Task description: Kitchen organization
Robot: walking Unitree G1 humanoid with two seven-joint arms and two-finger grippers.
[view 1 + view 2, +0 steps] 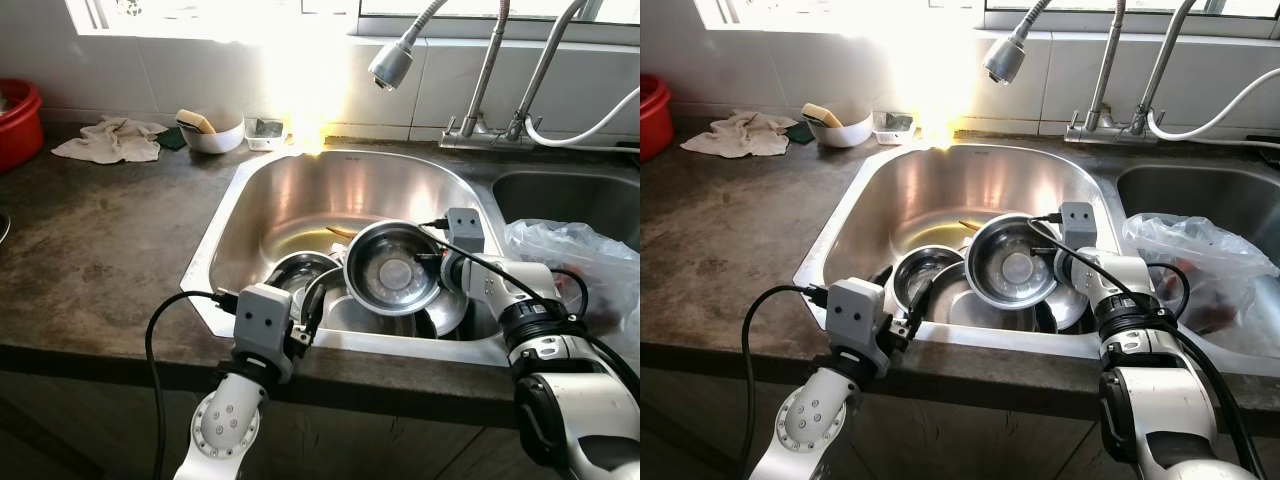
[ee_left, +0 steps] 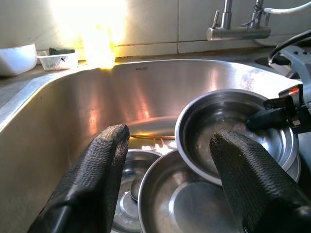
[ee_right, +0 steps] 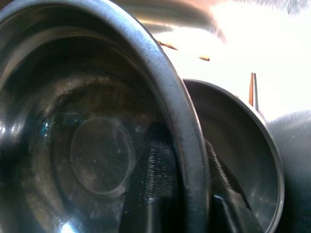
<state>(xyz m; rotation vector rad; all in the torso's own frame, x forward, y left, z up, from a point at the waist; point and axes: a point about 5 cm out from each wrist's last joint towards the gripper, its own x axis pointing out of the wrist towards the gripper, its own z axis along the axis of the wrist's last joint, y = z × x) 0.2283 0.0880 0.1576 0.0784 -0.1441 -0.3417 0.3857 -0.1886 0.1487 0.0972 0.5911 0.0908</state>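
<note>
Sunlight glares off the tiled wall behind a dark stone worktop [image 1: 90, 240] with a steel sink [image 1: 330, 190] let into it, a pull-out tap head [image 1: 390, 62] hanging over the basin; from my seat I see several steel bowls heaped at the near end of the sink, none yet out of it. My right pincer [image 1: 432, 258] is pinching the rim of the tilted bowl [image 1: 392, 268], one finger inside [image 3: 155, 170] and one outside, holding it up on edge above the rest; the wide bowl [image 1: 360, 315] beneath it and a smaller bowl [image 1: 298, 270] beside that lean tilted in the basin. My left pincer [image 2: 170, 179] hovers at the sink's near rim with its fingers [image 2: 92, 179] spread, gripping nothing, aimed at the pile; I judge it is poised to take the next bowl or steady the stack. Off to the left along the wall sit a crumpled cloth [image 1: 110, 140], a white bowl [image 1: 212, 135] with a sponge in it, and a red basin [image 1: 18, 120]; a clear plastic bag [image 1: 570, 255] lies at the second sink on the right. I'd say the job is barely begun: one bowl lifted, the others waiting, the worktop items untouched.
</note>
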